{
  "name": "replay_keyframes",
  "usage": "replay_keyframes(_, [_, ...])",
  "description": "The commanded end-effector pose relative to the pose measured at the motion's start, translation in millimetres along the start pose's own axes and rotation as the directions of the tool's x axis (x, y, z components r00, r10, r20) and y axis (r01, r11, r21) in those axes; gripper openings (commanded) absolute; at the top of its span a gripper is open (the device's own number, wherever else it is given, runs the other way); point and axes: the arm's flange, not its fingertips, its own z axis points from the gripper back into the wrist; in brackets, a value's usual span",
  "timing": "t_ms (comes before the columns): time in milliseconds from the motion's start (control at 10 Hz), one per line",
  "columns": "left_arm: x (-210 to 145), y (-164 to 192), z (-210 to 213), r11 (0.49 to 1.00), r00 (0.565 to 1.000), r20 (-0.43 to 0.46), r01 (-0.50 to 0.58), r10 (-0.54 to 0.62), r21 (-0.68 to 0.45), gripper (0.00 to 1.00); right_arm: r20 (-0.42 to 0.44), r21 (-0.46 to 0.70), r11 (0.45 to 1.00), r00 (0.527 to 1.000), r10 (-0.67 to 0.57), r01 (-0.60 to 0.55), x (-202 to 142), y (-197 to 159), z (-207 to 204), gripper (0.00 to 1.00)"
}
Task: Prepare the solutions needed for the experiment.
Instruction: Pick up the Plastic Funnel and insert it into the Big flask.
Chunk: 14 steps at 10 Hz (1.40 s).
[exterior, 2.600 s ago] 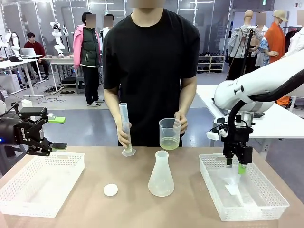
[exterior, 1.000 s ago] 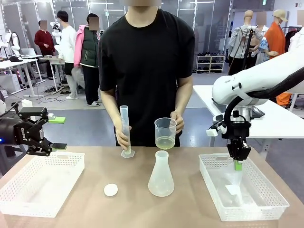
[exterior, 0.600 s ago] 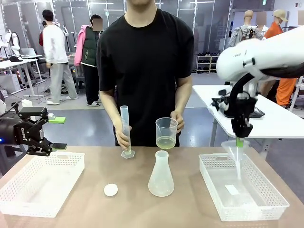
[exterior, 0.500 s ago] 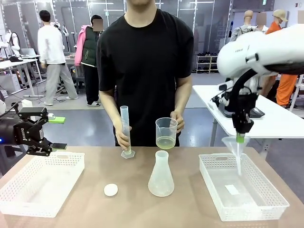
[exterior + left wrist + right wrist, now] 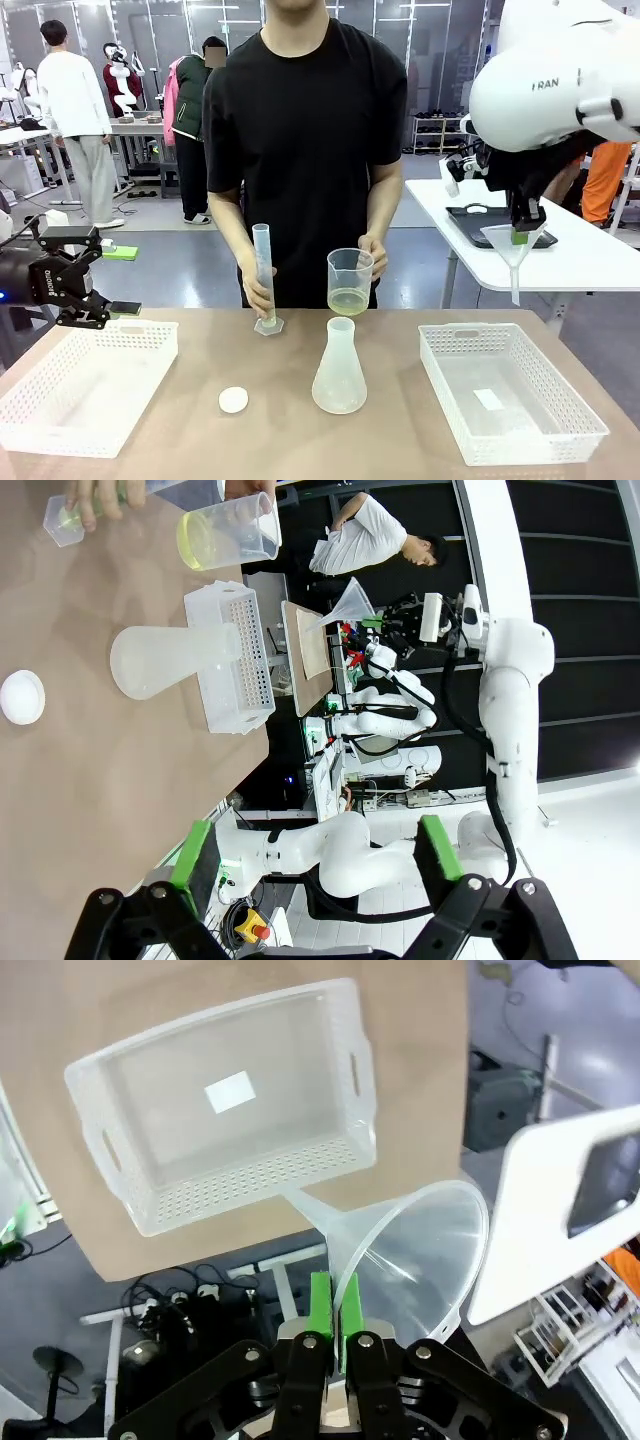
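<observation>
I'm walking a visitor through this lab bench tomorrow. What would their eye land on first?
First, the robot's right hand, high above the white basket and shut on the rim of a clear funnel. Next, the person across the table, holding a beaker with a shallow layer of pale yellow solution just beyond the frosted conical flask at mid-table.

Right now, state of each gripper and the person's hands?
Left gripper: open, empty.
Right gripper: shut on the funnel.
Person's right hand: holding the graduated cylinder.
Person's left hand: holding the beaker.
</observation>
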Motion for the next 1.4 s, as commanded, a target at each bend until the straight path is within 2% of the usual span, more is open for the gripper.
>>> replay_keyframes(0, [-3, -1, -1, 1.000, 1.000, 0.003, -0.005, 0.005, -0.021, 1.00, -0.044, -0.067, 0.996, 0.997, -0.060, 0.057, 11, 23, -7, 0.01])
replay_keyframes(200, [-3, -1, -1, 1.000, 1.000, 0.003, -0.005, 0.005, -0.021, 1.00, -0.013, -0.036, 0.999, 1.000, -0.019, 0.019, 5, 11, 4, 0.01])
replay_keyframes(700, [-3, -1, -1, 1.000, 1.000, 0.003, -0.005, 0.005, -0.021, 1.00, -0.013, -0.036, 0.999, 1.000, -0.019, 0.019, 5, 11, 4, 0.01])
replay_keyframes(800, [-3, -1, -1, 1.000, 1.000, 0.003, -0.005, 0.005, -0.021, 1.00, -0.015, -0.042, 0.998, 0.999, -0.036, 0.035, 4, 14, 2, 0.04])
replay_keyframes(1100, [-3, -1, -1, 1.000, 1.000, 0.003, -0.005, 0.005, -0.021, 1.00, 0.138, -0.270, 0.952, 0.973, 0.187, -0.145, 61, 35, 49, 0.04])
replay_keyframes(1200, [-3, -1, -1, 1.000, 1.000, 0.003, -0.005, 0.005, -0.021, 1.00, 0.198, -0.336, 0.924, 0.945, 0.259, -0.183, 78, 43, 63, 0.04])
replay_keyframes(1300, [-3, -1, -1, 1.000, 1.000, 0.003, -0.005, 0.005, -0.021, 1.00, 0.251, -0.391, 0.886, 0.898, 0.361, -0.247, 99, 54, 77, 0.04])
